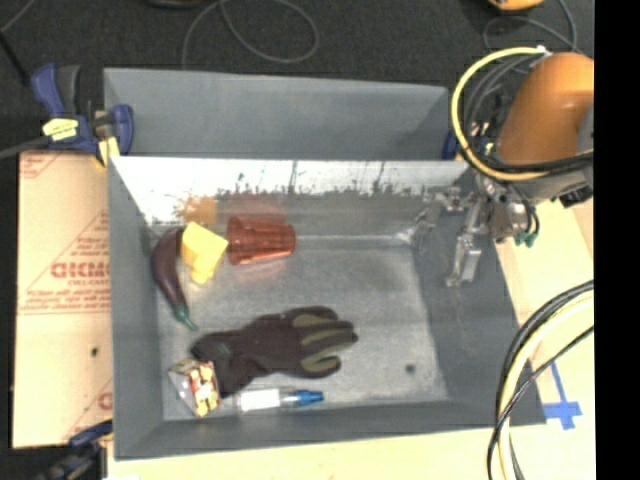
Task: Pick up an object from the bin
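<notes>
Camera view shows one spread gripper [438, 260], one black glove [275, 344], one aubergine [167, 273], one pen [280, 400].

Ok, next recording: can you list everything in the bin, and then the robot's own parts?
grey metal bin: one, grey, middle of the view
toy eggplant: one, dark purple with a green stem, far left of the floor
yellow wedge-shaped block: one, yellow, right beside the eggplant
ridged reddish-brown piece: one, back left, next to the yellow block
dark fabric glove: one, blackish with olive patches, front left
crumpled packet: one, red, yellow and white, front left corner
clear tube with a blue tip: one, along the front wall
gripper: one, metal, over bare floor at the right side
orange wrist cover: one, upper right
</notes>
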`<state>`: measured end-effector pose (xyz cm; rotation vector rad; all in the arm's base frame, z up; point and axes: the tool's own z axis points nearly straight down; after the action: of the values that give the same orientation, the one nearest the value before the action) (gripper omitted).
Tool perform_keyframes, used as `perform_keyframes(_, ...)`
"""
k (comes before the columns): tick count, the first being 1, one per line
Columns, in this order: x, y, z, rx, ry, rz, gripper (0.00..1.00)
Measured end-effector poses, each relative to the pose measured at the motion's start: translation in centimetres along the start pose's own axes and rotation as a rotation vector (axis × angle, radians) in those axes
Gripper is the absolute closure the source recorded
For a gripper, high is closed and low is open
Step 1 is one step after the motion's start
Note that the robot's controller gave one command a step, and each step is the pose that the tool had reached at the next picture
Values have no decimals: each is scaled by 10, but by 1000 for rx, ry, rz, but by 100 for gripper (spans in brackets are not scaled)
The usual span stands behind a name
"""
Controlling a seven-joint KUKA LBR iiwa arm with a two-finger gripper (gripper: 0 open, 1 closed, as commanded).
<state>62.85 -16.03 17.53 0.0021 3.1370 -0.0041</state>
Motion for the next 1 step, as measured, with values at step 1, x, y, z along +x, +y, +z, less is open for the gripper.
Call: perform_keyframes(1, -10, 54, 3, -1, 4, 55, 0)
